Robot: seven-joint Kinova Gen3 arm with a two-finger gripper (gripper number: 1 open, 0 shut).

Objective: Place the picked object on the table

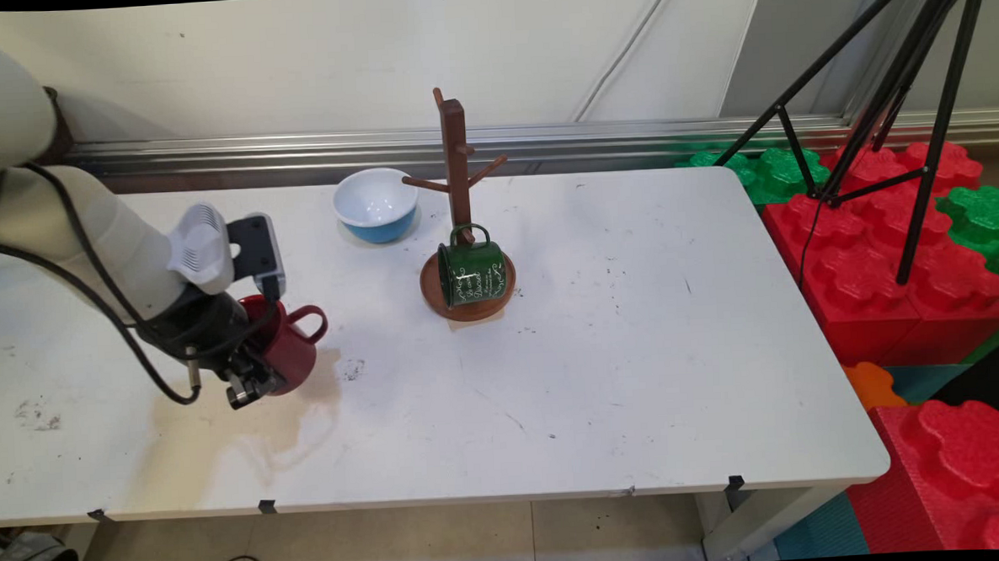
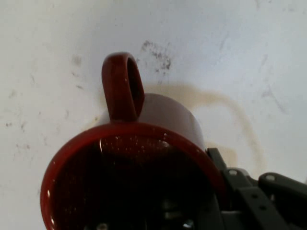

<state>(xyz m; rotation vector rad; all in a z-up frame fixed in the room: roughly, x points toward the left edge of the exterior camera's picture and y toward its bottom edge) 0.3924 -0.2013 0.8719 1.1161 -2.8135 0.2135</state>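
My gripper (image 1: 252, 377) is shut on the rim of a dark red mug (image 1: 293, 347) at the table's left side. The mug is tilted, its handle (image 1: 310, 322) pointing right, and its shadow falls on the table just below it. In the hand view the red mug (image 2: 158, 129) fills the lower half with its mouth towards the camera and its handle (image 2: 123, 86) upward. My gripper (image 2: 204, 213) has one finger outside the wall at the right, and the other is lost in the dark inside.
A wooden mug tree (image 1: 455, 160) stands at the table's middle back, with a green mug (image 1: 470, 273) hanging by its handle from a low peg above the round base (image 1: 469, 307). A white-and-blue bowl (image 1: 375, 205) sits to its left. Red and green foam blocks (image 1: 886, 247) and a black tripod (image 1: 921, 85) stand at the right.
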